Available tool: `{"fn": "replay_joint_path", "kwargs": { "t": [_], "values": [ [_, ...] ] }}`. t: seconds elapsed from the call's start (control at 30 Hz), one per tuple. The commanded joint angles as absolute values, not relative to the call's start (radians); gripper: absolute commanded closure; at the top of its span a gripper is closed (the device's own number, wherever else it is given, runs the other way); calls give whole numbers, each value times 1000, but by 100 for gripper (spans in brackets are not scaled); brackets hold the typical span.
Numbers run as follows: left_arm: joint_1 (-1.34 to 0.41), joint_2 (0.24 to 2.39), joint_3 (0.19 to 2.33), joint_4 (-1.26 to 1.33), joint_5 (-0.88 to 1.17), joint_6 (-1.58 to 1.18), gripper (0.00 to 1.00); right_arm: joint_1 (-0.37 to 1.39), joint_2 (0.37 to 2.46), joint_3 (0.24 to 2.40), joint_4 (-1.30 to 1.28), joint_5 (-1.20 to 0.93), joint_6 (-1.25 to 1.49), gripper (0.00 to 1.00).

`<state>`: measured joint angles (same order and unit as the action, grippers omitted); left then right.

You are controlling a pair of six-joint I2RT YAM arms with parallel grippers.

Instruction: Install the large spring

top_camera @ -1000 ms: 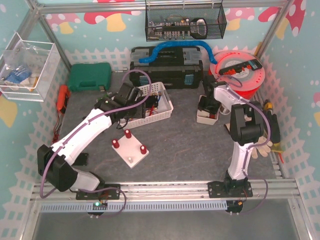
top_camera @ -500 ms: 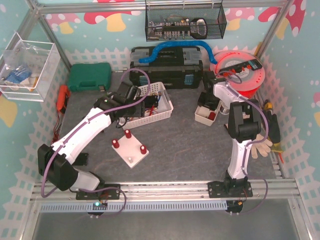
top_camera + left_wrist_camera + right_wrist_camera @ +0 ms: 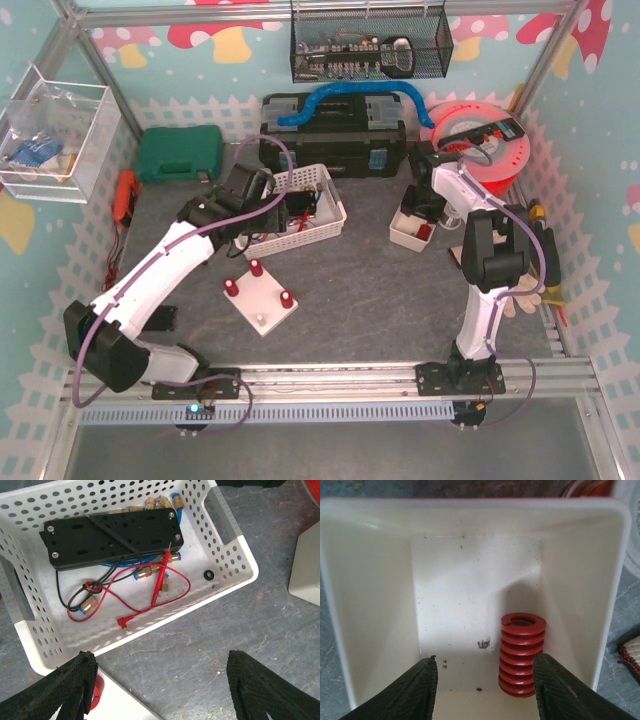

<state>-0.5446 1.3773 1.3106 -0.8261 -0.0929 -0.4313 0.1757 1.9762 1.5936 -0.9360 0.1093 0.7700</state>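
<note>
A large red spring [image 3: 521, 652] lies in a small white bin [image 3: 370, 605], near its right wall; it shows as a red spot in the bin [image 3: 410, 233] in the top view. My right gripper [image 3: 482, 692] is open just above the bin, its fingers on either side of the bin floor, the spring close to the right finger. A white base plate [image 3: 262, 300] with red posts lies on the table centre-left. My left gripper [image 3: 160, 690] is open and empty over the table, between the plate corner and a perforated white basket [image 3: 235, 545].
The basket [image 3: 330, 215] holds a black bar, red and black leads and brass fittings. A black toolbox [image 3: 335, 135], a green case [image 3: 180, 153] and an orange cable reel [image 3: 480, 140] stand at the back. Work gloves [image 3: 530, 285] lie at the right.
My right gripper has risen a little over the small white bin. My left arm has shifted a little to the left near the basket.
</note>
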Motion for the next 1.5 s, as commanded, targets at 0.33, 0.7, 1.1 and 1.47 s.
{"fn": "replay_joint_path", "kwargs": {
  "t": [0.33, 0.7, 1.1, 1.47],
  "values": [
    [-540, 1272, 1273, -815, -95, -457, 27, 167, 2013, 1474, -886, 140, 801, 49],
    [-539, 1270, 1267, -812, -95, -460, 27, 163, 2047, 1439, -790, 110, 750, 54],
    [-539, 1289, 1279, -813, -85, -456, 27, 159, 1970, 1419, -736, 159, 685, 77],
    [-538, 1270, 1275, -767, -9, -437, 31, 161, 1811, 1454, -717, 130, 507, 85]
  ]
}}
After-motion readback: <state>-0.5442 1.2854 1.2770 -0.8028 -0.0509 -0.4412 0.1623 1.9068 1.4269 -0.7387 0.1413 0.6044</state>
